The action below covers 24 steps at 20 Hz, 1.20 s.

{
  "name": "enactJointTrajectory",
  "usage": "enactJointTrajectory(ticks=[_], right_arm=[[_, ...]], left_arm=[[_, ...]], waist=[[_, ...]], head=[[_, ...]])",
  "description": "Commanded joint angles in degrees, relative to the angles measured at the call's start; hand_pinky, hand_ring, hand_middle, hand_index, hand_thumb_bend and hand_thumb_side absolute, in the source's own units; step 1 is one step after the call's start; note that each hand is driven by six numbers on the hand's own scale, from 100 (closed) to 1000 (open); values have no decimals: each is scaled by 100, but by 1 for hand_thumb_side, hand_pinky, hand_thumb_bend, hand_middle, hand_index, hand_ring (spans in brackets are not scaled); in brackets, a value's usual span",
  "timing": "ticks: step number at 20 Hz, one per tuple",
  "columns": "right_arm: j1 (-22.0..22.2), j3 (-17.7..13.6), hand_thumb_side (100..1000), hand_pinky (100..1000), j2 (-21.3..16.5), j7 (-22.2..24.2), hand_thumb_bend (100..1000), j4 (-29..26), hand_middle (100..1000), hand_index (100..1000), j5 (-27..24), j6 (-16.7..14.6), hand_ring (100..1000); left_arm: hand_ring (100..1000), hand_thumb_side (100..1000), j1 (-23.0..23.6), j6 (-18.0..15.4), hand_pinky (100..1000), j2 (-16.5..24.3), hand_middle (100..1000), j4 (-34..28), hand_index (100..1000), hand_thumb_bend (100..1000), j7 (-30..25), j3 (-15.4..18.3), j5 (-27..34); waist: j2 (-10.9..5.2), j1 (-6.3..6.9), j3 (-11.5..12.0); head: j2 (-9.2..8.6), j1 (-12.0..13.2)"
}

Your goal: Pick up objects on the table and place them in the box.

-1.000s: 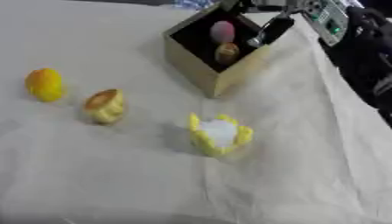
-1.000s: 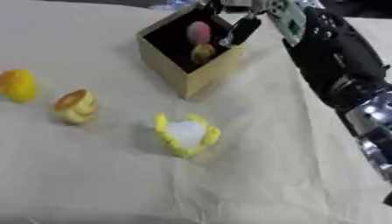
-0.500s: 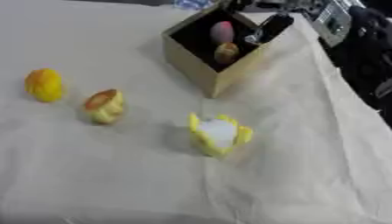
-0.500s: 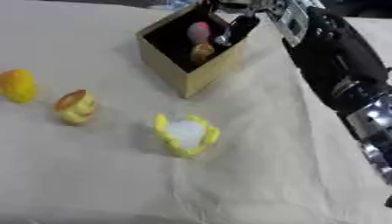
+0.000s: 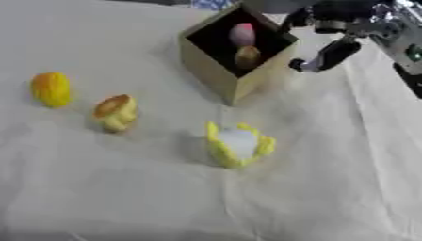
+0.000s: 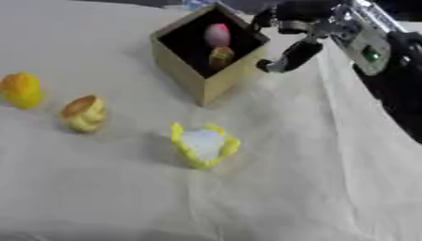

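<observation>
Your right hand (image 6: 301, 44) is just off the box's (image 5: 214, 70) right rim, fingers relaxed and holding nothing; left hand isn't in view. Box already has a pink item (image 5: 242, 34) and a brownish one (image 5: 247, 56). Still on the cloth (image 5: 329, 188): yellow-and-white piece (image 5: 238, 144) in front of the box, tan-topped piece (image 5: 116, 112) and orange-yellow one (image 5: 51, 88) to the left, well apart. Risk: swinging low, you clip the box corner and shift it. Lift clear first; open room lies right and near
</observation>
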Motion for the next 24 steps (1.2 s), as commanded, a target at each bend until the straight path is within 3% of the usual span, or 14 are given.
enactJointTrajectory(ticks=[1, 4, 14, 20, 24], right_arm=[[88, -21, 360, 890, -433, 167, 267, -523, 786, 884, -311, -229, 839], [231, 116, 377, 890, -467, 424, 257, -963, 790, 888, -532, -155, 841], [447, 419, 419, 895, -333, 1334, 230, -2392, 806, 913, -963, 727, 850], [411, 659, 444, 898, -155, 1832, 231, -2762, 818, 912, -1145, 1266, 860], [451, 718, 440, 900, -26, 1930, 253, -2946, 831, 914, -992, 1649, 872]], left_arm=[[656, 841, -53, -8, 856, 109, 716, -95, 811, 134, -32, 1, 16], [657, 841, -63, -5, 856, 101, 716, -99, 811, 134, -51, -15, 22], [657, 843, -86, 0, 856, 85, 718, -103, 810, 132, -76, -28, 44], [657, 844, -88, 1, 856, 85, 717, -108, 808, 132, -81, -28, 54], [658, 845, -91, 2, 856, 84, 717, -109, 806, 131, -86, -30, 60]], waist=[[-100, 29, -15], [-122, 33, -21], [-103, 32, -14], [-92, 16, -34], [-86, 9, -67]], head=[[-28, 18], [-35, -7], [-20, -32], [-11, -29], [-17, -16]])
